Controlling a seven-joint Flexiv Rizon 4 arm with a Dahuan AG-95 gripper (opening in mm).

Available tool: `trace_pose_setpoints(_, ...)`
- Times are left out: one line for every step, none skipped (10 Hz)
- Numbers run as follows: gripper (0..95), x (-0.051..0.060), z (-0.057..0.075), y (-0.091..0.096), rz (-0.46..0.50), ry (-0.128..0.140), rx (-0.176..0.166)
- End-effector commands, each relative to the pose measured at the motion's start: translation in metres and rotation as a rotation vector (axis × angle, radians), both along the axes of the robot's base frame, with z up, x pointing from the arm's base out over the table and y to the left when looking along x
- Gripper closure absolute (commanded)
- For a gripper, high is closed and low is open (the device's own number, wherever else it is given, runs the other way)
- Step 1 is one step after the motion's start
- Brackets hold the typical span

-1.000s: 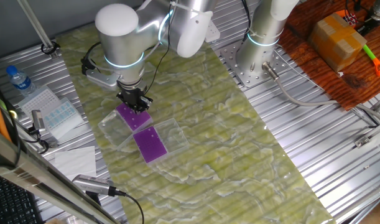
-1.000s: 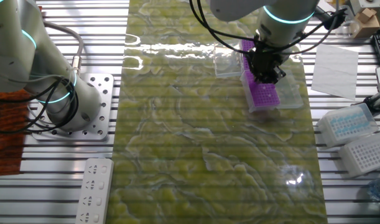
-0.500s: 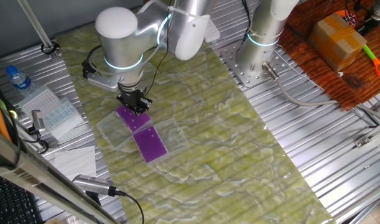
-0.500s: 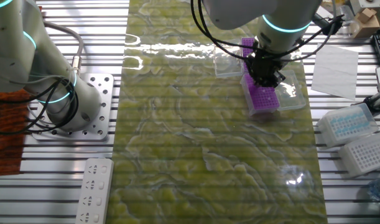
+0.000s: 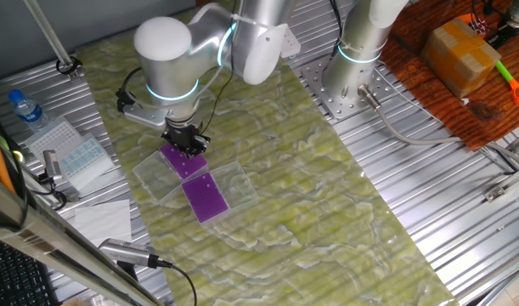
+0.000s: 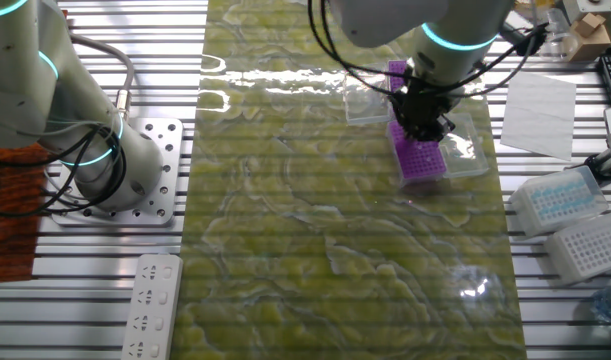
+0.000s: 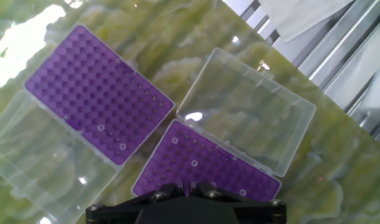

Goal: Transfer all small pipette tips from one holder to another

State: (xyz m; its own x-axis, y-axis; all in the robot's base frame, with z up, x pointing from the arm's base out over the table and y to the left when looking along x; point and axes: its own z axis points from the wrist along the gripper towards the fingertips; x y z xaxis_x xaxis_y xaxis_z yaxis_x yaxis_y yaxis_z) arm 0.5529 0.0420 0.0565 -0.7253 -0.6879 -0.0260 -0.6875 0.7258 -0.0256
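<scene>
Two purple plates sit in clear boxes with their lids open. In the hand view one plate lies at the upper left and the other just ahead of my gripper. The small pipette tips show as a few pale dots: two on the upper-left plate and four on the nearer plate. My gripper's fingers stand almost together with only a thin gap. I cannot tell if a tip is between them. In the fixed views the gripper hovers low over the plates.
The clear lids lie flat beside the plates. Tip boxes, a water bottle and paper sit off the mat. A second arm's base and a power strip are on the table.
My gripper has moved down a little over the purple plates and stays low. The plates and lids have not moved.
</scene>
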Motion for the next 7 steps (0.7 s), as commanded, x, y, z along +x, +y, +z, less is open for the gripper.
trace_pose_setpoints(95.0,-0.0009,-0.0002,0.0007,0.007,0.008,0.002)
trace_pose_setpoints(95.0,-0.0009,-0.0002,0.0007,0.007,0.008,0.002)
trace_pose_setpoints(95.0,-0.0009,-0.0002,0.0007,0.007,0.008,0.002)
trace_pose_setpoints(95.0,-0.0019,-0.0017,0.0005,0.021,0.011,-0.008)
trace_pose_setpoints(95.0,-0.002,-0.0018,0.0004,0.024,0.013,-0.011)
trace_pose_setpoints(76.0,-0.0021,-0.002,0.0004,0.027,0.015,-0.016)
trace_pose_setpoints(76.0,-0.0021,-0.0021,0.0004,0.029,0.017,-0.02)
